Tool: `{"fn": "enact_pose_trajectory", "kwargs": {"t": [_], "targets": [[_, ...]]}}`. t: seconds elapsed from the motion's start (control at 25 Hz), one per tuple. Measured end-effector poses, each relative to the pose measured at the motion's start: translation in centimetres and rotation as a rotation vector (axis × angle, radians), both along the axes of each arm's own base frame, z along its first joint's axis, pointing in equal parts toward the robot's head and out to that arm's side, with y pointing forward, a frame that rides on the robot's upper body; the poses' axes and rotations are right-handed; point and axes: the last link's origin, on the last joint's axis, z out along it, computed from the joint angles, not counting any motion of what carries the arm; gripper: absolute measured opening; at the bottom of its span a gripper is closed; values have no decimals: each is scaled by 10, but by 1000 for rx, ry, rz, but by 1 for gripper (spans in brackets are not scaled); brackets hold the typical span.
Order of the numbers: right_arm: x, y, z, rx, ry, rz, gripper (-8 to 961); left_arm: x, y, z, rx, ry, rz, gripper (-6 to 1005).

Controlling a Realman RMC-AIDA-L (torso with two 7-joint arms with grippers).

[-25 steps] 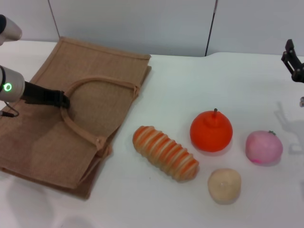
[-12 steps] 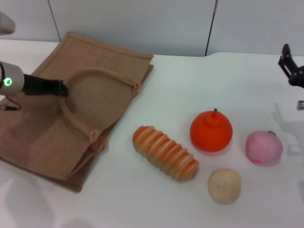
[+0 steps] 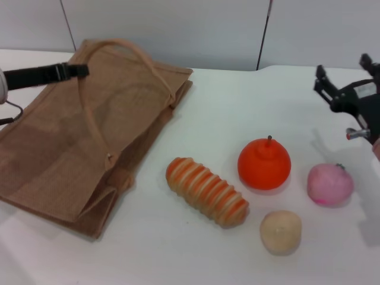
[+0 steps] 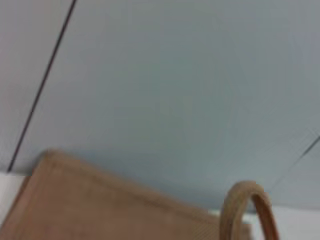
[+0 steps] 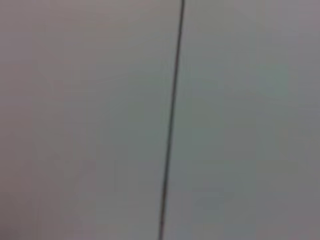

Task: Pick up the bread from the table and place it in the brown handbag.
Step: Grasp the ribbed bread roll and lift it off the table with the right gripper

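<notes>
The bread [image 3: 206, 191], an orange-brown loaf with cream stripes, lies on the white table [image 3: 178, 255] at the front middle. The brown handbag [image 3: 65, 160] lies flat at the left. My left gripper [image 3: 83, 70] is shut on one of its strap handles [image 3: 139, 54] and holds it up near the bag's far edge, so the upper side of the bag is lifted. The bag [image 4: 100, 205] and the raised strap [image 4: 245, 210] also show in the left wrist view. My right gripper [image 3: 342, 68] is open and empty in the air at the far right, well beyond the bread.
An orange fruit [image 3: 264, 164] stands just right of the bread. A pink round fruit [image 3: 330, 184] and a small beige ball [image 3: 280, 231] lie farther right. A grey wall runs behind the table. The right wrist view shows only wall.
My left gripper has risen and moved back with the strap handle, lifting the bag's upper side. My right gripper has moved left, farther into view. The bread has not moved.
</notes>
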Motion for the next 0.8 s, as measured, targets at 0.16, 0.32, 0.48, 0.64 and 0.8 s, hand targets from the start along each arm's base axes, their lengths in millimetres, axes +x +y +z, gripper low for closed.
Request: {"fn": "enact_pose_trajectory", "kwargs": {"t": [0.16, 0.32, 0.48, 0.64, 0.8], "targets": [[-9, 2, 2, -103, -20, 15, 905, 4, -8, 3, 45, -53, -89, 123], [-22, -2, 3, -229, -76, 57, 905, 9, -17, 3, 93, -112, -178, 122], [-45, -13, -6, -366, -175, 141, 905, 13, -26, 6, 133, -160, -261, 121], [-70, -28, -22, -475, -280, 229, 905, 17, -31, 7, 150, -183, -316, 121], [-87, -40, -37, -598, -399, 255, 905, 20, -33, 5, 154, -202, -343, 121]]}}
